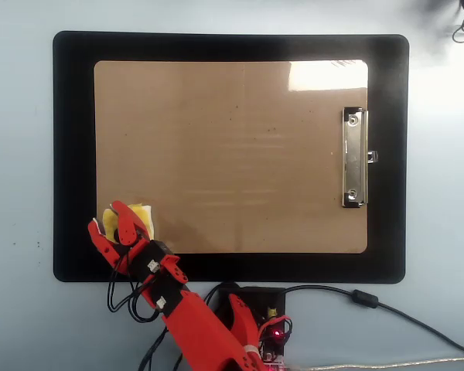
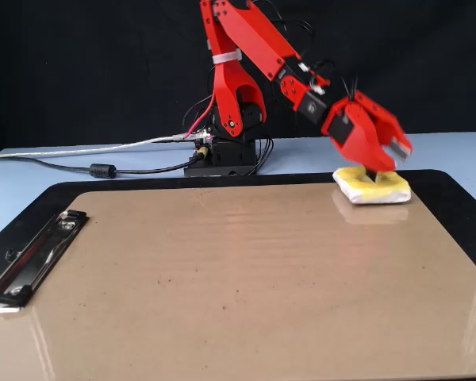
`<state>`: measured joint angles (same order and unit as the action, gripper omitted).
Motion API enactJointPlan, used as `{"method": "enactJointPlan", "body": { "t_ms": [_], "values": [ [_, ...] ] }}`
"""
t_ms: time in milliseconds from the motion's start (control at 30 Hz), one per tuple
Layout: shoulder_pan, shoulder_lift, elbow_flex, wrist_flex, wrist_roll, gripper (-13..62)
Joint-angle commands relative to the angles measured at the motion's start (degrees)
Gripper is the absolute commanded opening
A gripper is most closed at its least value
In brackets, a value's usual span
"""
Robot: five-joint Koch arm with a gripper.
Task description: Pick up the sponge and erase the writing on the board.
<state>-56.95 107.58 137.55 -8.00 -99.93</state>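
Board (image 1: 240, 154): no writing visible, looks wiped
Sponge (image 2: 374, 189): board's near-left corner, overhead view
Gripper (image 2: 385, 164): jaws spread, straddling sponge; grip unclear

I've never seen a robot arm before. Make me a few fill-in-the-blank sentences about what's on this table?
1. The sponge lies on a corner of the ____.
2. The arm's colour is ____.
3. The board rests on a mat coloured ____.
4. The silver clip sits on the board's ____ side in the overhead view.

Missing words: board; red; black; right
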Motion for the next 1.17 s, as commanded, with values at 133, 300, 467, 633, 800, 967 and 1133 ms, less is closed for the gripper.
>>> {"method": "enactJointPlan", "body": {
  "t_ms": [133,300,467,633,800,967,1133],
  "values": [
    [12.1,13.6,-11.0,23.1,-0.6,33.5],
    [28.6,19.2,-19.8,61.3,19.2,33.5],
    [37.7,27.1,-9.1,78.6,20.5,33.8],
    [43.9,27.2,-4.6,93.0,0.4,34.5],
    [43.9,27.1,-1.1,104.0,-7.3,34.3],
    [44.2,27.1,4.0,100.9,-6.5,34.6],
    [44.2,27.1,4.0,100.9,-6.5,34.6]
  ]
}}
